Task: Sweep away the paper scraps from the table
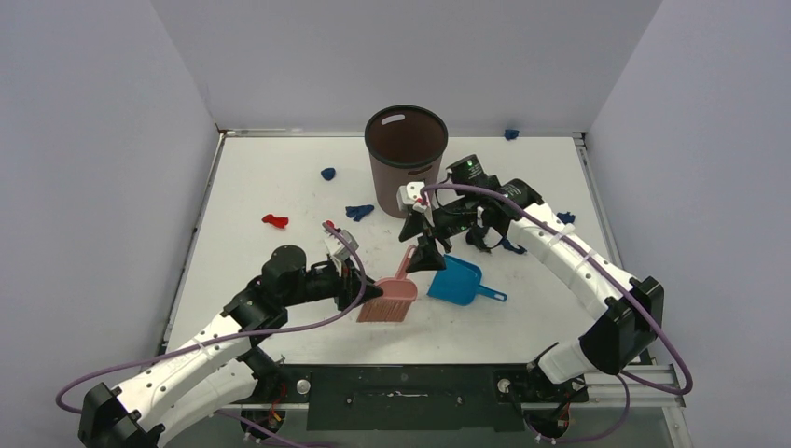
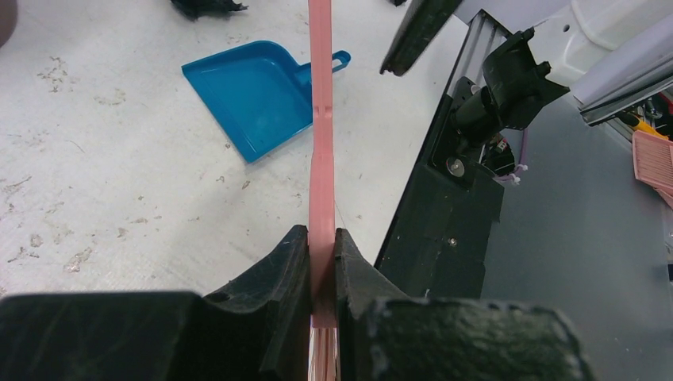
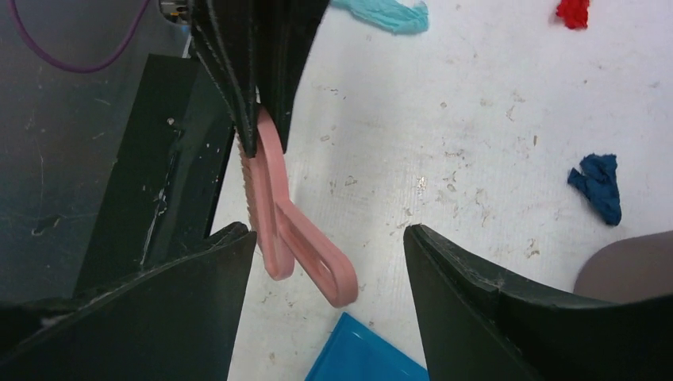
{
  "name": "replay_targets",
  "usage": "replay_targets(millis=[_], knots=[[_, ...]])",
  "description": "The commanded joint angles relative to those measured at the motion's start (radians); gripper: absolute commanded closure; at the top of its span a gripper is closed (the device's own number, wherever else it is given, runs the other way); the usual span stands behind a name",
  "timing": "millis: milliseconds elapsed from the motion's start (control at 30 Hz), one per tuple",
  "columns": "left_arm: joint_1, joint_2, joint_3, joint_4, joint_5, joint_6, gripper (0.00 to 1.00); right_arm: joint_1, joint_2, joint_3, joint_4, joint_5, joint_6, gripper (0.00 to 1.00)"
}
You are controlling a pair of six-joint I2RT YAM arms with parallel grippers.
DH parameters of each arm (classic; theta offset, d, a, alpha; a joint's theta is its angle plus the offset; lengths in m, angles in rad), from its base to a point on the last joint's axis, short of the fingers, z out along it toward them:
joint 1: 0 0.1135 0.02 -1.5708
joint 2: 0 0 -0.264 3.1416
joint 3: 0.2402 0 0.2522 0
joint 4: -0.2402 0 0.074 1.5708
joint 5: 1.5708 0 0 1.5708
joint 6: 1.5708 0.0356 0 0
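Nearest the arm bases, the left gripper (image 2: 321, 238) has its jaws closed tight on the flat neck of the pink hand brush (image 1: 387, 301), just above the bristle head. The bristles hang above the white table (image 1: 261, 177) and the handle slants away toward the middle.

Just beyond it, the right gripper (image 3: 329, 234) hangs over the looped end of the brush handle. Its jaws are spread wide, one on each side of the loop, and grip nothing. Beside it, toward the right arm's side, the blue dustpan (image 1: 457, 280) lies flat on the table with its mouth toward the brush.

The paper scraps (image 1: 359, 212) are scattered farther out, none of them in the pan:
- A red scrap (image 1: 275, 221) lies on the left.
- A dark blue wad (image 1: 327, 173) lies farther back.
- A light-blue strip (image 3: 381, 12) shows in the right wrist view.
- More blue wads lie under and beside the right arm.
- One blue wad (image 1: 511, 133) sits at the far edge.

A tall brown bin (image 1: 406, 159) stands upright behind them, well back on the table.

The scraps look light, soft and loosely crumpled. They would probably skitter or roll under stiff bristles and are too small to pinch well, so short, low strokes toward the pan seem best. The brush looks like thin, rigid plastic, and the hold near its head should give good control. The dustpan seems best taken by its narrow handle.
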State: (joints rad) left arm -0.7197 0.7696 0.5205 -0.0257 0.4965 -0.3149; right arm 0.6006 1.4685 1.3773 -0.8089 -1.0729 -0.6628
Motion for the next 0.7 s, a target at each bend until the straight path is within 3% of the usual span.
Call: replay_targets(millis=[0, 367, 600, 667], knots=[[0.005, -0.02, 0.013, 0.063, 0.031, -0.007, 1.0, 0.057, 0.028, 0.084, -0.164, 0.024, -0.18, 0.32], [0.015, -0.042, 0.007, 0.072, 0.022, -0.006, 1.0, 0.068, 0.036, 0.064, -0.154, 0.024, -0.15, 0.44], [0.017, -0.035, 0.007, 0.065, 0.016, -0.005, 1.0, 0.068, 0.046, 0.07, -0.149, 0.002, -0.127, 0.59], [0.017, -0.034, 0.009, 0.064, 0.012, -0.004, 1.0, 0.068, 0.048, 0.07, -0.149, -0.002, -0.125, 0.71]])
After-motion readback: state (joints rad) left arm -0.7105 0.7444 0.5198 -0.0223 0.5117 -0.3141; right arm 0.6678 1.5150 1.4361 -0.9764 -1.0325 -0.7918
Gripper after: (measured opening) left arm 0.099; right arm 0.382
